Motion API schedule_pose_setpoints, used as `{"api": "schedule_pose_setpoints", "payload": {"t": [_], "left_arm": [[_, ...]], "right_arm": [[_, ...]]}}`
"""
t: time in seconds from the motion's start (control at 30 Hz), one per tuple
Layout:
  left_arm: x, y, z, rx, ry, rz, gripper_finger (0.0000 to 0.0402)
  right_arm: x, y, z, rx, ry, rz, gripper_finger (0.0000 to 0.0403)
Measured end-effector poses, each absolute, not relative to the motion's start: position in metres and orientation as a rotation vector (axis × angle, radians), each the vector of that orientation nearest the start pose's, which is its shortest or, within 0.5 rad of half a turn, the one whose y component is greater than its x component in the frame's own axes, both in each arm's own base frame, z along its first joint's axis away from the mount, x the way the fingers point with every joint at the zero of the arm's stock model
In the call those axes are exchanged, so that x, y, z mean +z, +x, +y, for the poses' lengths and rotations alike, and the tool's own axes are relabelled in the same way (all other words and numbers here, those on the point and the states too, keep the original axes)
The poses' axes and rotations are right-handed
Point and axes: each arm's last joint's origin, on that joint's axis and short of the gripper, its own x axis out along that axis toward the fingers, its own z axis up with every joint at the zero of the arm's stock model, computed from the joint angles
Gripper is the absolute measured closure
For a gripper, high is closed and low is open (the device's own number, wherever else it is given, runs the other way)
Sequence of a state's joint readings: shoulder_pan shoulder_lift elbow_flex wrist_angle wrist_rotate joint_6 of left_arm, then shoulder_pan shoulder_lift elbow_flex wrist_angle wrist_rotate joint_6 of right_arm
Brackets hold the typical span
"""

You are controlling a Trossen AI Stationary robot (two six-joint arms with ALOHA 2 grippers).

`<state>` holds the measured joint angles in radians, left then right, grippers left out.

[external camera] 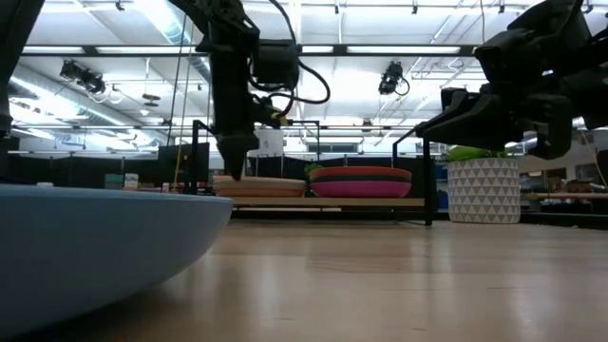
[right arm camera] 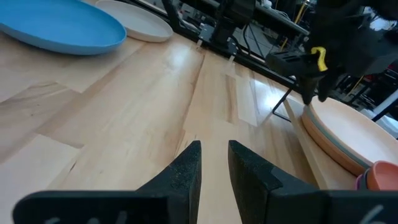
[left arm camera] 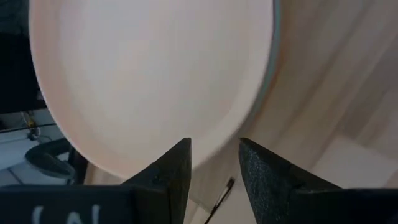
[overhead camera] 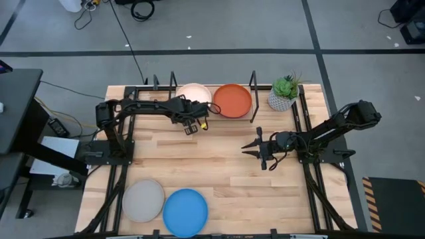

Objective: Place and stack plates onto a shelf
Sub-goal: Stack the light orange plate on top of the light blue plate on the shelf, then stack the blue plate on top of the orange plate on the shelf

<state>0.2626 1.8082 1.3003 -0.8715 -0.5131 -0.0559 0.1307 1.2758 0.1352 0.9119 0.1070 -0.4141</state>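
Table (overhead camera: 219,166) of light wood, both arms over it. Shelf (overhead camera: 262,119) along far edge, between thin black rods, holding two stacks side by side: peach-topped stack (overhead camera: 194,94) toward the left arm's side, orange-topped stack (overhead camera: 232,99) toward the right arm's side, magenta plate (external camera: 361,188) showing beneath the orange in low view. Grey-beige plate (overhead camera: 143,200) and bright blue plate (overhead camera: 185,212) flat on near edge of table, just beside each other, well apart from shelf, not yet stacked.

Left gripper (overhead camera: 192,124) hanging at near rim of peach-topped stack, fingers (left arm camera: 176,172) parted, nothing between them, released. Right gripper (overhead camera: 255,147) over mid table on its own side, fingers (right arm camera: 186,168) slightly apart, gripping nothing.

Judged stage: top plate set down, two left to fetch.

Risks, as judgement: fingertips close to peach rim, so sideways retreat could clip the stack and slide top plate off-centre or off ledge; lifting clear first safer. Upright rods stand near both stacks, likely snag for wrist or carried plate on approach. Stacks growing taller, so next plate set off-centre could tip. Flat plates on bare wood hard to pinch, slip likely at pickup.

Potted plant (overhead camera: 284,94) in white pot at shelf's end on the right arm's side, just beside orange stack, within reach of a stray swing.
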Motion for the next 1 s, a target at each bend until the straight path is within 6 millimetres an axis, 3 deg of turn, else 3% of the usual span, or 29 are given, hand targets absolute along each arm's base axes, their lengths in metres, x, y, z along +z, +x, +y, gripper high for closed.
{"api": "schedule_pose_setpoints", "payload": {"t": [0.1, 0.23, 0.3, 0.4, 0.53, 0.73, 1.0], "left_arm": [[0.206, 0.328, 0.1, 0.678, 0.158, 1.384, 0.026], [0.228, 0.334, 0.092, 0.667, 0.163, 1.324, 0.026], [0.237, 0.338, 0.084, 0.574, 0.059, 1.29, 0.026], [0.244, 0.346, 0.066, 0.372, -0.244, 1.236, 0.026], [0.241, 0.349, 0.026, 0.177, -0.507, 1.278, 0.026], [0.236, 0.338, -0.039, 0.107, -0.507, 1.432, 0.026], [0.235, 0.331, -0.103, 0.059, -0.295, 1.371, 0.026]], "right_arm": [[0.136, 0.193, 0.022, 0.071, -0.44, 0.225, 0.0317], [0.136, 0.192, 0.022, 0.071, -0.443, 0.228, 0.0317], [0.136, 0.192, 0.022, 0.07, -0.444, 0.229, 0.0317], [0.135, 0.192, 0.022, 0.071, -0.444, 0.236, 0.0317], [0.134, 0.192, 0.022, 0.073, -0.446, 0.245, 0.0317], [0.134, 0.192, 0.022, 0.072, -0.443, 0.244, 0.0317], [0.135, 0.192, 0.022, 0.071, -0.442, 0.238, 0.0317]]}}
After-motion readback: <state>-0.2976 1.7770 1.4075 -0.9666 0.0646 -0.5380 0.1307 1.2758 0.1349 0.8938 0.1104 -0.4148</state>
